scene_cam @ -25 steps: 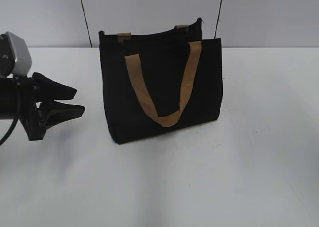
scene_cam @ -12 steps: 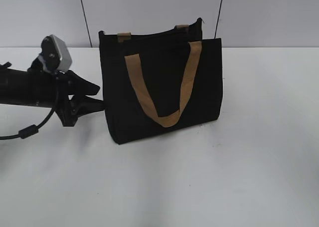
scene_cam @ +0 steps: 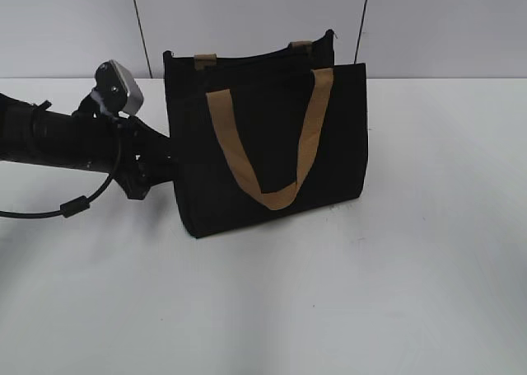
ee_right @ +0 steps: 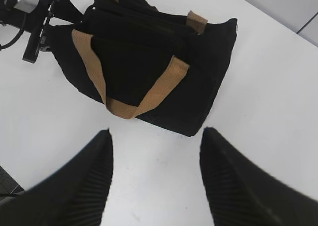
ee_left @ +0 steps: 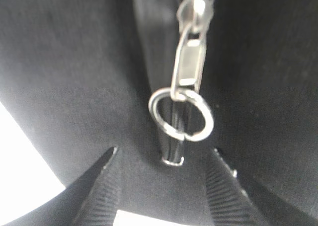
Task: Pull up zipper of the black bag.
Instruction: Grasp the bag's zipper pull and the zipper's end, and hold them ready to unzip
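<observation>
The black bag [scene_cam: 272, 144] stands upright on the white table, with a tan U strap [scene_cam: 272, 189] on its face. It also shows in the right wrist view [ee_right: 149, 62]. My left gripper [scene_cam: 165, 165] is at the bag's left side, open. In the left wrist view the zipper [ee_left: 176, 136] runs down that side; its silvery pull [ee_left: 189, 62] with a ring [ee_left: 181, 114] hangs just above my open jaws [ee_left: 164, 161], untouched. My right gripper [ee_right: 156, 186] is open and empty, high above the table in front of the bag.
The white table [scene_cam: 412, 268] stretches around the bag. A grey wall with dark seams [scene_cam: 247, 21] stands behind. The left arm [scene_cam: 58, 136] and its cable lie across the table's left part.
My left arm has moved right, from well left of the bag up to the bag's left side. The right gripper has drifted left along the top edge. The bag has not moved.
</observation>
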Controlling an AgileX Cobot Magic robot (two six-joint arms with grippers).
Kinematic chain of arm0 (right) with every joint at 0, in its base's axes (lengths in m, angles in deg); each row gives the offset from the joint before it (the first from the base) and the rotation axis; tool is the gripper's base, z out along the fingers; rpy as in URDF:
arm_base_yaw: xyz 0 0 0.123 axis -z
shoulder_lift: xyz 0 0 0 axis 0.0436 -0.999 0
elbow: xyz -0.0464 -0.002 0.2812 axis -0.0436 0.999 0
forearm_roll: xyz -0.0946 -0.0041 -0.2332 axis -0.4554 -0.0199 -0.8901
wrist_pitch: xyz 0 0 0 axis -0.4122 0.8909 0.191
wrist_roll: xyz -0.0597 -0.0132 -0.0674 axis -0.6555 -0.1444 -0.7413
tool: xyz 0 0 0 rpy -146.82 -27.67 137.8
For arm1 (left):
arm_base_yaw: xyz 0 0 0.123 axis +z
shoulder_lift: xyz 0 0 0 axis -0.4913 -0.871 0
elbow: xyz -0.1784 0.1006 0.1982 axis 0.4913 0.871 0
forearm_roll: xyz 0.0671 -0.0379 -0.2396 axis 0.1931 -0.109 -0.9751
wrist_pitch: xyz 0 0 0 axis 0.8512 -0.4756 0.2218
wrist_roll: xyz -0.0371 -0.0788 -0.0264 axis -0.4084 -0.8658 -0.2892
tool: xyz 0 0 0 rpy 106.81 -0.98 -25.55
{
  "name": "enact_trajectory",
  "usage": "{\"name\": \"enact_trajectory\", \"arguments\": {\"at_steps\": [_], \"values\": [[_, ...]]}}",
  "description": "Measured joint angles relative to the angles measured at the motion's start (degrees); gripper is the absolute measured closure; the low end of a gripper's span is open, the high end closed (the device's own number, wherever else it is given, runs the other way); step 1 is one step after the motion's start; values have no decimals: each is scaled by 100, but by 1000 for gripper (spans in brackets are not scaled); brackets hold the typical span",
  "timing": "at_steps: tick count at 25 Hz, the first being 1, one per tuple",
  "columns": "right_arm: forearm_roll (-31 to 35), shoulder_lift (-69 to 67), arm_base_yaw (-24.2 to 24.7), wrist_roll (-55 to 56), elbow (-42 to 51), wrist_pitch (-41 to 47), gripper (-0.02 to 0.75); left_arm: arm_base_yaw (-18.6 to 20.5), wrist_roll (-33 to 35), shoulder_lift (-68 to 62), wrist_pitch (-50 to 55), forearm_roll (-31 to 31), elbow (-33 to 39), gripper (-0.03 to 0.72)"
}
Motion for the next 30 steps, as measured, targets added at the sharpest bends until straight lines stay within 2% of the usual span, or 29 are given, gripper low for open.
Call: {"name": "enact_trajectory", "arguments": {"at_steps": [6, 9, 12, 16, 20, 24, 30], "values": [[0, 0, 0, 6, 0, -76, 305, -16, -13, -98, 96, -6, -11, 287], [0, 0, 0, 6, 0, -107, 305, -16, -30, -186, 198, -6, -11, 321], [0, 0, 0, 17, 0, -107, 312, -16, -51, -199, 235, -6, -11, 386], [0, 0, 0, 22, 0, -108, 318, -16, -118, -199, 274, -6, -11, 513], [0, 0, 0, 22, 0, -108, 320, -16, -555, -199, 293, -6, -11, 620], [102, 0, 0, -86, 0, -108, 320, -16, -783, -140, 218, 0, -11, 620], [639, 0, 0, -548, 0, -206, 320, -16, -822, 414, -298, 0, -11, 622]]}}
